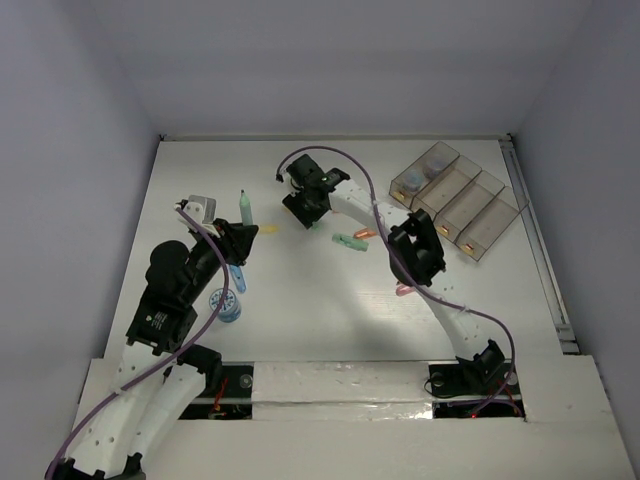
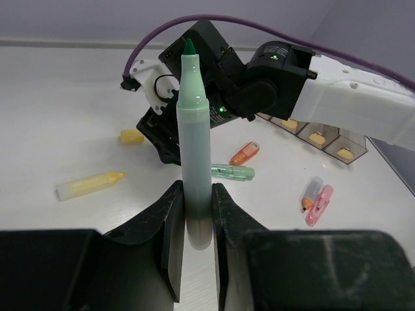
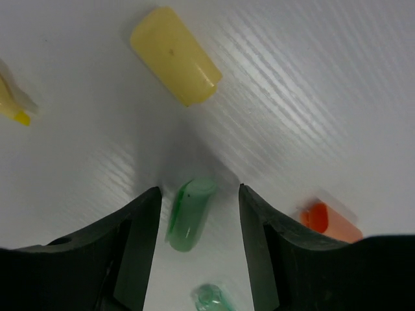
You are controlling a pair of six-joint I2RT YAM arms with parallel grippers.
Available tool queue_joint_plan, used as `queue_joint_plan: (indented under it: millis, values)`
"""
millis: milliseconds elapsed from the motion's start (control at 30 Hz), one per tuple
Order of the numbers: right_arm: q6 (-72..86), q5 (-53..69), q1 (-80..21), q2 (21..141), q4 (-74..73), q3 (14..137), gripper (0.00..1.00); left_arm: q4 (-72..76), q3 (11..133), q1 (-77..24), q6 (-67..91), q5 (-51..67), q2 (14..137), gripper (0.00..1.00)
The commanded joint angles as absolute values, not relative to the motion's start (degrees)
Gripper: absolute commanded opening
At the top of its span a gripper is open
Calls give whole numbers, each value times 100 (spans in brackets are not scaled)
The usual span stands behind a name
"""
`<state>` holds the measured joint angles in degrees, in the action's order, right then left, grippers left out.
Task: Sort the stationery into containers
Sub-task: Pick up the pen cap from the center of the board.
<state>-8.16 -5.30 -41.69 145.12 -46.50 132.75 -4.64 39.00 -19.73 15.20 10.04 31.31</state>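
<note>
Our left gripper (image 2: 196,192) pinches the pale green plastic marker pen (image 2: 194,116) between its jaws, and our right gripper (image 3: 199,193) spreads its jaws around the small green plastic cap (image 3: 188,217) (not touching), so we think squeezing comes next.
</note>
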Motion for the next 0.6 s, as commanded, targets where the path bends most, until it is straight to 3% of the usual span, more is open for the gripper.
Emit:
queue_joint_plan:
  millis: [0, 233, 333, 567]
  values:
    - [-1019, -852, -4201, 14572, -4667, 13553, 56, -316, 4105, -1907, 1459, 1011, 3129, 0]
    - [-1037, -1037, -4263, 14678, -4737, 13518, 37, -308, 4096, -1907, 1468, 1063, 3155, 0]
    - [-923, -1072, -4263, 14652, -4781, 13491, 34, -308, 4104, -1855, 1468, 1072, 3173, 0]
    - [-669, -1072, -4263, 14266, -4650, 13237, 4, -290, 4096, -1854, 1485, 1107, 3173, 0]
